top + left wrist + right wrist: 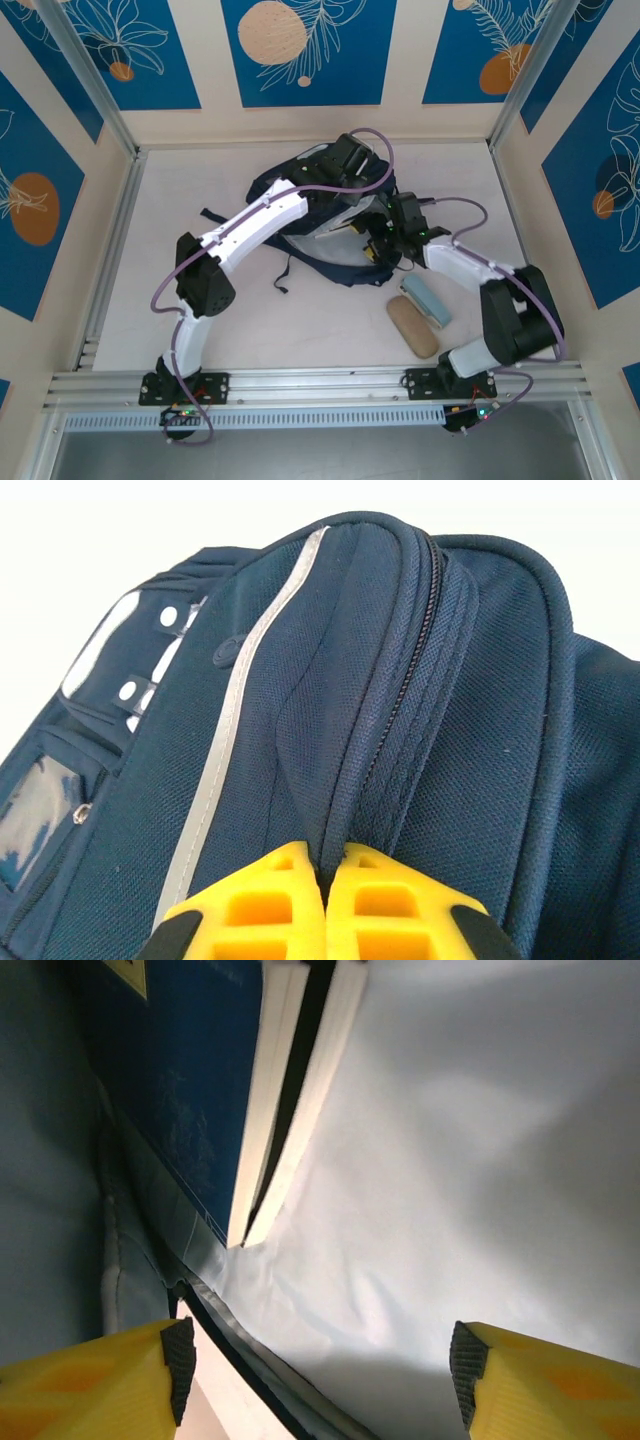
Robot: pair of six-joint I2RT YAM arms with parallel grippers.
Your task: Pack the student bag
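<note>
left tool (325, 885) clamps student bag (420, 680) seam; right tool (320, 1365) spread inside; tan pouch (412, 327) beside

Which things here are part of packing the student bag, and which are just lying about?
Part of the job: student bag, pinched by the left gripper; right gripper, open inside it; blue-covered book already inside; teal case and tan case beside it, likely next.
Just there: patterned wall panels; metal rail.

Top view: bright, even, diffuse light; faint soft shadows on table (300, 330). Left wrist view: blown-out white at 12 o'clock; student bag (400, 730) weave sharp; left gripper (325, 905) soft at 6 o'clock. Right wrist view: soft focus, dim at 9 o'clock.
</note>
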